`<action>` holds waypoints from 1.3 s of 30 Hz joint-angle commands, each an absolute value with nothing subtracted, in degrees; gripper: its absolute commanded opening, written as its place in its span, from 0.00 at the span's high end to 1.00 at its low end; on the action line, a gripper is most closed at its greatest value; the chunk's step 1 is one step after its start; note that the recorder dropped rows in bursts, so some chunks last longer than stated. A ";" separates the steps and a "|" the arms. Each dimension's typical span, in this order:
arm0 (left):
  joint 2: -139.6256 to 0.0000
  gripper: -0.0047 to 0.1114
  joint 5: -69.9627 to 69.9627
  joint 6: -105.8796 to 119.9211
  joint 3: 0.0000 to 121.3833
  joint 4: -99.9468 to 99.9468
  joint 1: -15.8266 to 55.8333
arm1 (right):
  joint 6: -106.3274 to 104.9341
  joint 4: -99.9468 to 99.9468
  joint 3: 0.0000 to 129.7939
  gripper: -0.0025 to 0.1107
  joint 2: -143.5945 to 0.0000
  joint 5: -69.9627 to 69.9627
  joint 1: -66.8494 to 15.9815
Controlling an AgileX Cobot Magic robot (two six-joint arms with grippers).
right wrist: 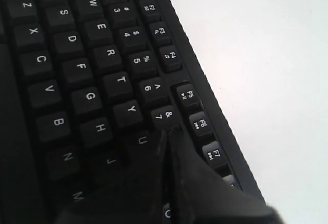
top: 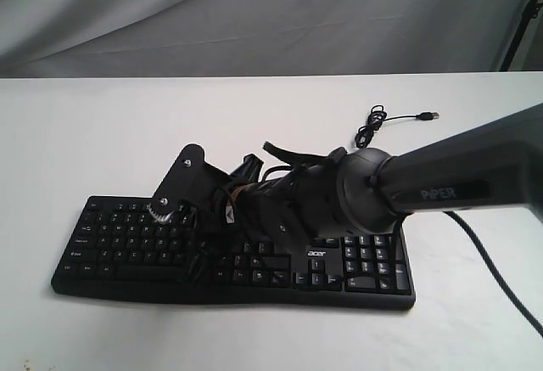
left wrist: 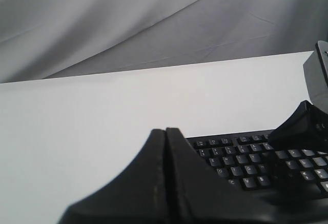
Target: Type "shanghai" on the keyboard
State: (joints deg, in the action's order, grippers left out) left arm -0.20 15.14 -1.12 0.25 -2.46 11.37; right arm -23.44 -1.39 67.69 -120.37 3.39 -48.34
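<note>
The black keyboard (top: 114, 248) lies across the white table, with its number pad and "acer" logo on the right. My right gripper (top: 180, 216) reaches in from the right and hangs low over the letter keys. It is shut with nothing in it. In the right wrist view its tips (right wrist: 168, 131) meet right by the U and 7 keys of the keyboard (right wrist: 77, 70); the keys under the fingers are hidden. My left gripper (left wrist: 165, 130) is shut and empty, short of the keyboard (left wrist: 241, 162). It does not show in the exterior view.
The keyboard's thin USB cable (top: 373, 125) lies coiled on the table behind it, plug to the right. The thick right arm (top: 458, 176) crosses above the number pad, and its own cable (top: 496, 269) trails over the table at the right. Grey cloth hangs behind the table.
</note>
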 commanded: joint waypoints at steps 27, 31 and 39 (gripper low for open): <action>0.00 0.96 14.87 -1.28 0.00 -2.51 11.60 | -25.26 2.17 64.27 0.98 -109.68 1.01 -47.99; 0.00 0.96 14.87 -1.28 0.00 -2.51 11.60 | -25.26 2.26 55.52 0.98 -103.39 8.78 -47.99; 0.00 0.96 14.87 -1.28 0.00 -2.51 11.60 | -25.26 -1.68 50.99 0.98 -102.07 12.37 -47.99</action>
